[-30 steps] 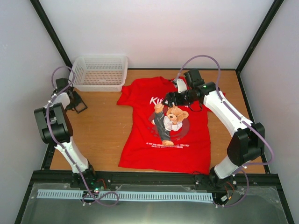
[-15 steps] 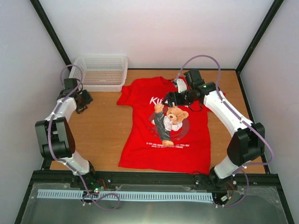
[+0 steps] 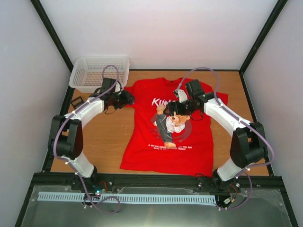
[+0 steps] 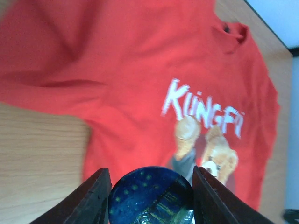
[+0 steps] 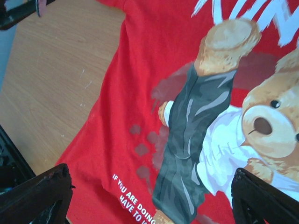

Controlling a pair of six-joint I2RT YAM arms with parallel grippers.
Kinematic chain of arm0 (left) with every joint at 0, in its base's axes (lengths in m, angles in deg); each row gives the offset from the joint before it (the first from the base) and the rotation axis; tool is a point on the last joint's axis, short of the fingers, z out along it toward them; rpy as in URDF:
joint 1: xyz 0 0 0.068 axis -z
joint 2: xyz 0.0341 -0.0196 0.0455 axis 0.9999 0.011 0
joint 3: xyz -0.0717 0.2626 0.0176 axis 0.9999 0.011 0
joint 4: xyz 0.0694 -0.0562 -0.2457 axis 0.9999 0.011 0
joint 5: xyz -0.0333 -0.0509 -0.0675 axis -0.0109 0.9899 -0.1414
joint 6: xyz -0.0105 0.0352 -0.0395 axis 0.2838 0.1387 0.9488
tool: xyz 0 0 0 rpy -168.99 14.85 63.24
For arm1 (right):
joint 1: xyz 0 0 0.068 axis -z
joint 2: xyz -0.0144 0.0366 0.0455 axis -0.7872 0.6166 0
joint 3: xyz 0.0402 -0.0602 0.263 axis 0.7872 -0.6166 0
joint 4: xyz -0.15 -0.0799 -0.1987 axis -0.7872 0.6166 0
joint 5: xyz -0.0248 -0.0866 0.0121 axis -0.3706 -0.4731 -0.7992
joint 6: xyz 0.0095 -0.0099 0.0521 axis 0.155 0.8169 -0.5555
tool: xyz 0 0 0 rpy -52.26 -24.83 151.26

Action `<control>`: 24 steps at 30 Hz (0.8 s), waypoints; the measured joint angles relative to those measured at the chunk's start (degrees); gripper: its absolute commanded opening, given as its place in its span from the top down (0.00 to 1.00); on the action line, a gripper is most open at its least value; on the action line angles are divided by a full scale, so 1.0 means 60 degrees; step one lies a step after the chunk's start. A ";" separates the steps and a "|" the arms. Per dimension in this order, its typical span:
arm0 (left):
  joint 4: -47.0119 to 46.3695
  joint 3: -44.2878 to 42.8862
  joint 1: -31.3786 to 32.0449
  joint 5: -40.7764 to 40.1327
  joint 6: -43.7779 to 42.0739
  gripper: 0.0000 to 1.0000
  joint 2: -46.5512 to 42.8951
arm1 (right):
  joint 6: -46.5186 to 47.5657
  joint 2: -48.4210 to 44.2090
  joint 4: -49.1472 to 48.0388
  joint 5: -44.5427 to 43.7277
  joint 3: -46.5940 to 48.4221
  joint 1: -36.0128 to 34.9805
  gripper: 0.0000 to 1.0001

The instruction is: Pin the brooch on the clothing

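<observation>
Carrying the tiny round dark-blue brooch (image 4: 150, 196) clamped between its two fingers (image 4: 96, 198), the left gripper (image 4: 150, 177) hovers by the sleeve of the bright red short-sleeved T-shirt (image 3: 156, 142), at ten o'clock from the printed brown teddy bear (image 3: 166, 127); the right gripper (image 5: 149, 186) hangs over that bear, jaws spread wide and empty; the shirt lies flat on the wooden table (image 3: 104, 137); to pin well, I judge, lower the brooch squarely onto smooth cloth while the free gripper steadies the fabric beside it.
</observation>
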 measured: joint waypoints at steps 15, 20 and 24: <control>-0.0025 -0.1756 0.0510 0.3716 0.0029 0.54 0.2146 | 0.1464 -0.0710 -0.3891 0.0506 -0.2710 -0.0197 0.09; 0.0670 -0.1807 0.0543 0.4295 -0.0372 0.54 0.2364 | 0.4277 -0.1377 -0.5253 -0.0087 -0.3166 -0.1027 0.08; 0.1275 -0.2000 0.0554 0.4681 -0.0780 0.54 0.2415 | 0.6561 -0.1803 -0.5792 -0.0324 -0.3854 -0.1563 0.09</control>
